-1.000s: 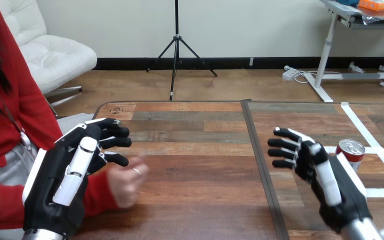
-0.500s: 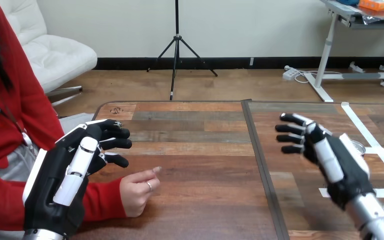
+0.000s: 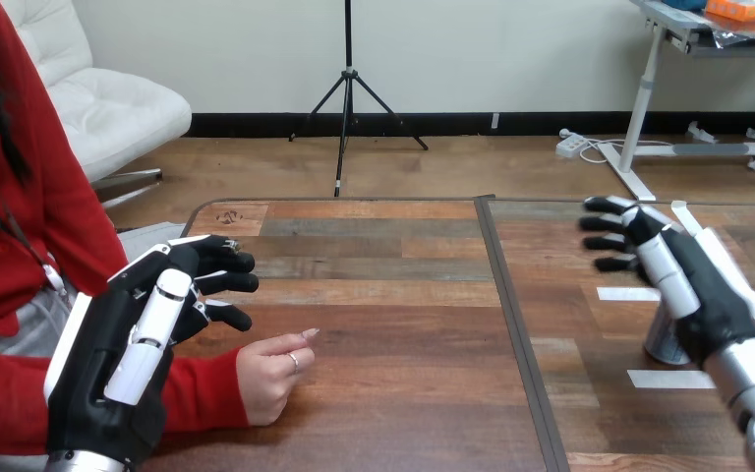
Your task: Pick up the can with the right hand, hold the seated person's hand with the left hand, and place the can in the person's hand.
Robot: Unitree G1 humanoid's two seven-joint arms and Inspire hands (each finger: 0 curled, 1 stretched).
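The black-and-white right hand (image 3: 693, 290), fingers (image 3: 609, 224) straight and apart, hovers over the silvery cylindrical drink can (image 3: 663, 341) on the wooden counter (image 3: 403, 295) and should drop beside it before closing; well left of the can, the empty left hand (image 3: 138, 329) has its fingers loosely apart.

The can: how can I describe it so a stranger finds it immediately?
On the right half of the wooden table, two short white tape strips lie. The can stands upright between them, mostly hidden behind the right robot hand. It is the only metal cylinder there.

Bare table (image 3: 403, 295) centre, person's hand (image 3: 270, 374) beside left hand (image 3: 147, 334), right hand (image 3: 698, 285) over can (image 3: 659, 341)
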